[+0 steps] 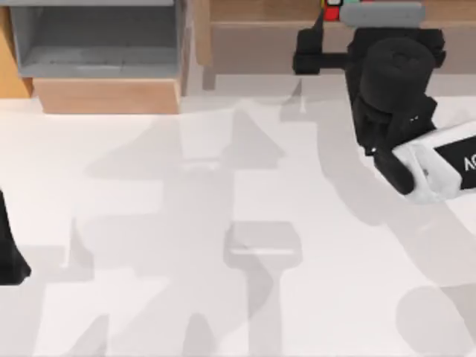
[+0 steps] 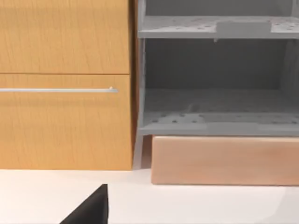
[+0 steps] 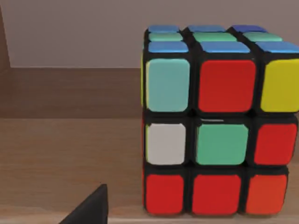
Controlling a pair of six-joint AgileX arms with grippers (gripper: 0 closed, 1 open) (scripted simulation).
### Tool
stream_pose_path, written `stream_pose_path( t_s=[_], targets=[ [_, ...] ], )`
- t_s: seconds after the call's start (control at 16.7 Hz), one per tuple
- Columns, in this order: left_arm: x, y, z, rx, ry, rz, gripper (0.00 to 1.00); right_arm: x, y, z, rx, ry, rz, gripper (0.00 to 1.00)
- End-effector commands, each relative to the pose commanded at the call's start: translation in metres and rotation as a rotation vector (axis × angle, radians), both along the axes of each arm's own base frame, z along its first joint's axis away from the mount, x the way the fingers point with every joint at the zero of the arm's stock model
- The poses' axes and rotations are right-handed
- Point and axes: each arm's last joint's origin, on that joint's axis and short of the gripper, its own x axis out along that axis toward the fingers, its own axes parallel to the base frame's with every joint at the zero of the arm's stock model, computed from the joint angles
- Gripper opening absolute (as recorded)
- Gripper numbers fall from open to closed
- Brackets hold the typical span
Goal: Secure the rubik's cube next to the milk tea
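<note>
The rubik's cube (image 3: 217, 126) stands on a wooden shelf (image 3: 70, 154), close in front of my right wrist camera. Its near face is mostly red with a green centre, and blue squares show on top. In the top view a red corner of the rubik's cube (image 1: 331, 7) peeks out at the back edge. My right gripper (image 1: 321, 37) reaches into that shelf just short of the cube, open, with one fingertip (image 3: 91, 207) off to the cube's side and nothing held. The milk tea is out of view. My left arm (image 1: 9, 249) is parked at the table's left edge.
A grey shelf unit (image 1: 97, 37) on a pale wooden base (image 1: 108, 95) stands at the back left. An orange wooden cabinet with a metal handle (image 2: 60, 88) is beside it. The white tabletop (image 1: 223, 245) spreads across the middle and front.
</note>
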Motion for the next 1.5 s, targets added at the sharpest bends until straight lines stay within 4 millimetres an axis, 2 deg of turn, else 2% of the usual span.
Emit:
stream_pose_path(
  t_s=[0.42,0.9,1.2,1.5],
  targets=[
    [0.0,0.0,0.0,0.0,0.0,0.0,1.0,0.004,-0.001,-0.002,-0.002,0.004,-0.003,1.0],
    [0.0,0.0,0.0,0.0,0.0,0.0,1.0,0.056,0.001,0.0,0.0,0.0,-0.002,1.0],
    [0.0,0.0,0.0,0.0,0.0,0.0,1.0,0.06,0.0,-0.001,-0.001,0.001,-0.002,1.0],
    [0.0,0.0,0.0,0.0,0.0,0.0,1.0,0.06,0.0,-0.001,-0.001,0.001,-0.002,0.62]
  ],
)
